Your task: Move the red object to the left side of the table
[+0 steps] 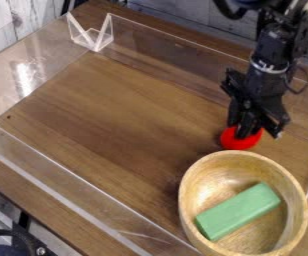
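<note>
The red object (pixel 234 139) rests on the brown table (pixel 117 110) at the right, just behind the wooden bowl. My black gripper (pixel 254 128) comes straight down onto it. Its fingers are drawn together around the top of the fruit, so only the lower part of the red shows. The fruit still touches the tabletop.
A wooden bowl (pixel 197 182) with a green rectangular block (pixel 237 211) inside stands at the front right, close to the fruit. Low clear acrylic walls (pixel 63 190) border the table. A clear folded stand (pixel 90 32) sits at the back left corner.
</note>
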`<move>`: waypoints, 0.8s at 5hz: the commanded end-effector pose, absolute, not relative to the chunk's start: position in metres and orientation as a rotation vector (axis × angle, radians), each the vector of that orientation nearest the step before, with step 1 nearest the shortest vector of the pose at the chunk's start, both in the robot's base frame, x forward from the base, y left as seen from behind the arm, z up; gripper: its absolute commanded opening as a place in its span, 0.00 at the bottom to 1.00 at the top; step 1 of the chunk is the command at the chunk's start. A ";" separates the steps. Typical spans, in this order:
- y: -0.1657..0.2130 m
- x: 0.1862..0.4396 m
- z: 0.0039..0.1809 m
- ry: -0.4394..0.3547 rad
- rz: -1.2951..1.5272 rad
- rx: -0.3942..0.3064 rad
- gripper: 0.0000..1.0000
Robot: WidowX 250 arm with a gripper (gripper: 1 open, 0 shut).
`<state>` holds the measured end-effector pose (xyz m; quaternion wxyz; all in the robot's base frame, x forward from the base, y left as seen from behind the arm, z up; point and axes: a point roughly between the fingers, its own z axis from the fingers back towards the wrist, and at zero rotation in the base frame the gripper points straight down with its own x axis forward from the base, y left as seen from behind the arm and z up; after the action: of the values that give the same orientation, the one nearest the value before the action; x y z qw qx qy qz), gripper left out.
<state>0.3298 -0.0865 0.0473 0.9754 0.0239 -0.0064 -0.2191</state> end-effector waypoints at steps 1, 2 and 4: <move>-0.086 0.345 0.090 -0.121 -0.367 0.065 0.00; -0.060 0.345 0.116 -0.150 -0.336 0.082 0.00; 0.013 0.342 0.134 -0.166 -0.250 0.100 0.00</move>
<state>0.3397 0.0116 0.1066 0.9906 0.0435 -0.0400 -0.1237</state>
